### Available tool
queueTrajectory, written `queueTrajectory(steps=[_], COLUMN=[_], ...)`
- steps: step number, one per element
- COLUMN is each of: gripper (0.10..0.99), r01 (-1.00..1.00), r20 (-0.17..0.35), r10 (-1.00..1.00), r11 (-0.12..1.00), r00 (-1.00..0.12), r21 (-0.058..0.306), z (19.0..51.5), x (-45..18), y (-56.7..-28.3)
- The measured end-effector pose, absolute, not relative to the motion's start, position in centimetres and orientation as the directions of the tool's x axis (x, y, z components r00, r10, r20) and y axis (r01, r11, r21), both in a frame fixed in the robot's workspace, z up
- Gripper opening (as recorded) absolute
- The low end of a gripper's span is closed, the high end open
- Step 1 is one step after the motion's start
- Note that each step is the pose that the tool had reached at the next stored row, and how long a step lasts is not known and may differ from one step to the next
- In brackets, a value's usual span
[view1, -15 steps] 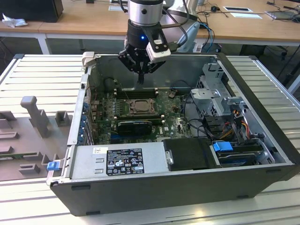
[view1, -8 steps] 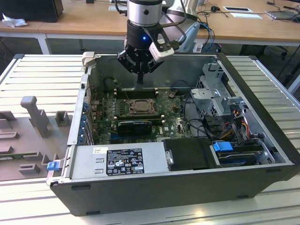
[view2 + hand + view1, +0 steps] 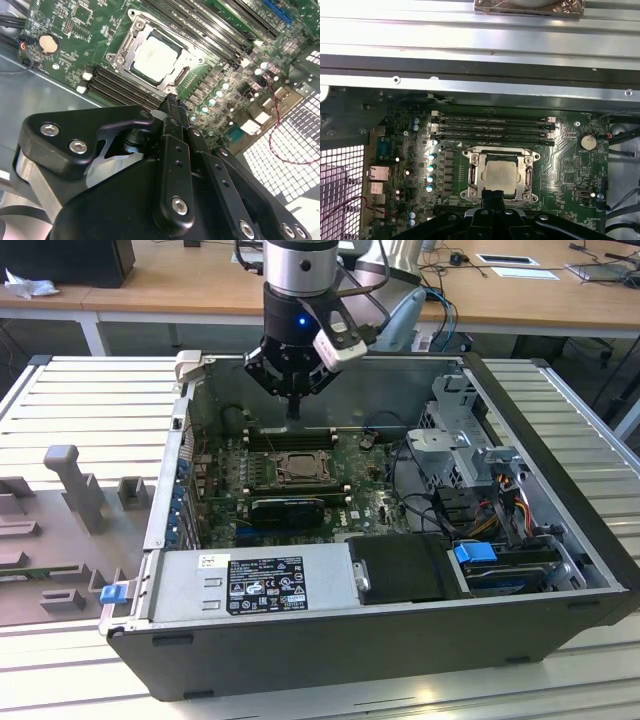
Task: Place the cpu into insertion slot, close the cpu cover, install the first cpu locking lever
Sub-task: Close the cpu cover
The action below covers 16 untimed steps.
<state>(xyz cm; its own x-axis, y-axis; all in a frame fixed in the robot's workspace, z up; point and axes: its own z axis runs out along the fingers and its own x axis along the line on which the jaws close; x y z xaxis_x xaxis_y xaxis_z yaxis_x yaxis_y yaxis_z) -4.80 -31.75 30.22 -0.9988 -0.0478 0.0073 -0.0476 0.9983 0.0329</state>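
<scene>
Seemingly empty, the pressed-together pincer (image 3: 170, 102) hovers above the cpu (image 3: 155, 59).

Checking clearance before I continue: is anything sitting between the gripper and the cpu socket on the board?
Nothing visible does. The gripper hangs above the cpu, which lies in the insertion slot with the cpu cover framing it; only open air lies between.

The cpu (image 3: 156, 59) has a pale, matt, brushed-looking metal top. The cpu cover (image 3: 131, 42) around it is bare silvery metal with a dull sheen, and so is the insertion slot (image 3: 501, 176) frame. The motherboard (image 3: 565, 145) is glossy green. The pincer (image 3: 170, 107) is matt black metal with shiny screw heads. The computer case (image 3: 380, 655) has dark matt outer walls and grey sheet metal inside. The tabletop (image 3: 90, 400) is ribbed, satin aluminium.
</scene>
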Motion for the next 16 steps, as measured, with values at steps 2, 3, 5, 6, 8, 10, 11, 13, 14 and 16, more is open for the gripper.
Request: queueTrajectory(steps=[2, 3, 5, 6, 8, 10, 11, 13, 14, 16], gripper=[0.106, 0.106, 0.106, 0.106, 0.106, 0.106, 0.106, 0.106, 0.106, 0.106], r01=[-0.048, -0.048, -0.05, -0.05, -0.051, -0.052, -0.052, -0.053, -0.054, -0.056], r20=[0.007, 0.007, 0.007, 0.007, 0.007, 0.007, 0.007, 0.007, 0.007, 0.007], r10=[-0.048, -0.049, -0.05, -0.051, -0.051, -0.052, -0.053, -0.054, -0.054, -0.057], r11=[0.998, 0.998, 0.998, 0.998, 0.998, 0.998, 0.998, 0.998, 0.998, 0.998], r00=[-0.999, -0.999, -0.999, -0.999, -0.999, -0.999, -0.999, -0.999, -0.998, -0.998], r21=[0.033, 0.033, 0.033, 0.033, 0.033, 0.033, 0.033, 0.033, 0.033, 0.033], z=[30.22, 30.21, 30.22, 30.22, 30.22, 30.22, 30.22, 30.22, 30.22, 30.21], x=[-4.88, -4.92, -5.1, -5.13, -5.23, -5.31, -5.35, -5.42, -5.45, -5.58], y=[-31.75, -31.75, -31.75, -31.75, -31.75, -31.75, -31.75, -31.75, -31.75, -31.75])
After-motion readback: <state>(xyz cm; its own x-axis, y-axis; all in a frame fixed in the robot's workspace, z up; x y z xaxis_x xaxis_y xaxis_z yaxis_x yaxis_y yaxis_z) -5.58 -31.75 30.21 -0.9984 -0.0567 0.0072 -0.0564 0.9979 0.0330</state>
